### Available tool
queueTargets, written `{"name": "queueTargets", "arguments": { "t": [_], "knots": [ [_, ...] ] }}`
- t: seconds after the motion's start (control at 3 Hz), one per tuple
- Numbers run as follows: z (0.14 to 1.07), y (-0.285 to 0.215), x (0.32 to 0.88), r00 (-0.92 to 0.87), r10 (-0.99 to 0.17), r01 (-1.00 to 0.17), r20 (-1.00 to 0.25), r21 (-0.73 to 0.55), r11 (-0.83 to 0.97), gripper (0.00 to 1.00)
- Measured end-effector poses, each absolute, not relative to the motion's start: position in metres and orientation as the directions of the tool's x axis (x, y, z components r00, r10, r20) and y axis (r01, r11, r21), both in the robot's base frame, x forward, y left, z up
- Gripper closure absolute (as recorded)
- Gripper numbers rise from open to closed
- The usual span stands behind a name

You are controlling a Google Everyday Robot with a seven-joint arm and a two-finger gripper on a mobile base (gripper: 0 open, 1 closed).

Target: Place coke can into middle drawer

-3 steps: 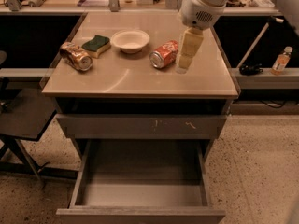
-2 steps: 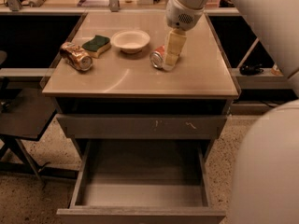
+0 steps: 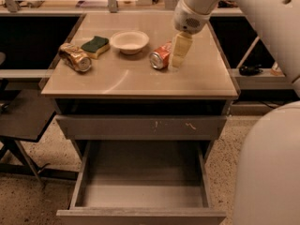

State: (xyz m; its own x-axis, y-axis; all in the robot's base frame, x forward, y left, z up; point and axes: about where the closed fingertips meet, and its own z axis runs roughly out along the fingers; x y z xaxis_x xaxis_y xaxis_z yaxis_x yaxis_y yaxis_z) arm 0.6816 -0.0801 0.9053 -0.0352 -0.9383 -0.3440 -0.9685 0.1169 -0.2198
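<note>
We list, on the table (image 3: 140,81):

- One coke can (image 3: 161,56), red, lying on its side right of centre, with a silver end turned toward the front left.
- One hand (image 3: 178,62), pale, pointing down at a slant from the white arm (image 3: 199,6). It is just above the coke can's right flank and does not touch it. We cannot tell whether its grip is wide, narrow or closed on anything.
- One pale bowl (image 3: 129,41), upright, behind and to the left of the coke can and apart from it.
- One green sponge (image 3: 95,46), left of the bowl and near it.
- One brownish-gold can (image 3: 75,57), on its side, just beside the sponge at the table's left.

Below the table we list:

- One closed drawer front (image 3: 117,126), grey, with small pale scratches.
- The middle drawer (image 3: 140,184) under it, pulled well out, with its grey floor and low side walls in view.

The coke can lies on the table, well above the middle drawer and not in it.
</note>
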Motion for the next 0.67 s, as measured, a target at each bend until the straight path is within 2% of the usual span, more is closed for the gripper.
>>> {"name": "queueTargets", "arguments": {
  "t": [0.67],
  "knots": [
    [0.846,-0.109,0.733,-0.061,-0.930,-0.983,-0.361,-0.140,0.119,0.00]
  ]
}}
